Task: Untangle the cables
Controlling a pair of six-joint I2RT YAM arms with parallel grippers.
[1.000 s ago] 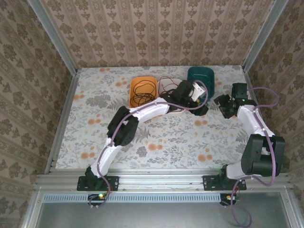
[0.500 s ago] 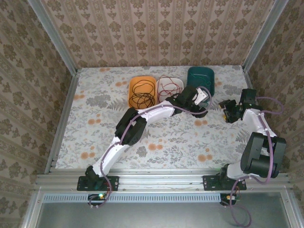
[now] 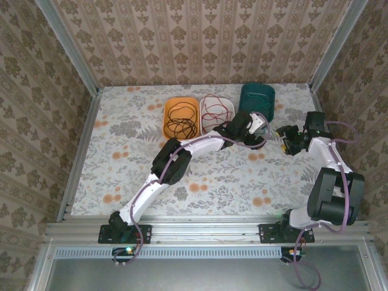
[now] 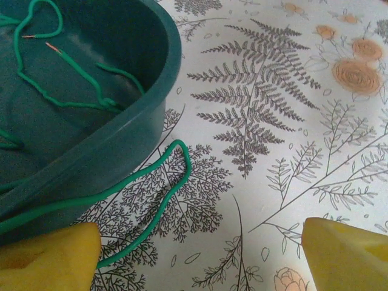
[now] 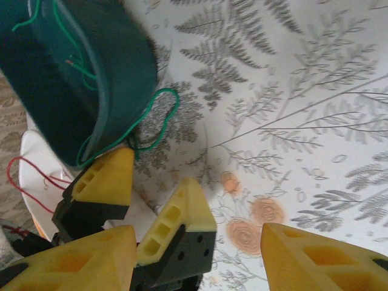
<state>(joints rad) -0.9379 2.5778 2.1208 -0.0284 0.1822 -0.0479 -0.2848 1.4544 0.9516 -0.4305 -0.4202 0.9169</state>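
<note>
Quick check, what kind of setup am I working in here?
Probably a staged robot test cell, not a home: wallpapered panels in aluminium framing, a floral-covered table, and a metal mounting rail along its near edge.

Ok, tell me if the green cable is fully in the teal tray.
Partly out: the green cable loops onto the table beside the teal tray.

We count three trays: orange tray (image 3: 182,99), white tray (image 3: 216,97), teal tray (image 3: 257,96). Three cables: black cable (image 3: 182,118), red cable (image 3: 215,112), green cable (image 4: 176,143). Two hands: left hand (image 4: 197,253), right hand (image 3: 284,131).
</note>
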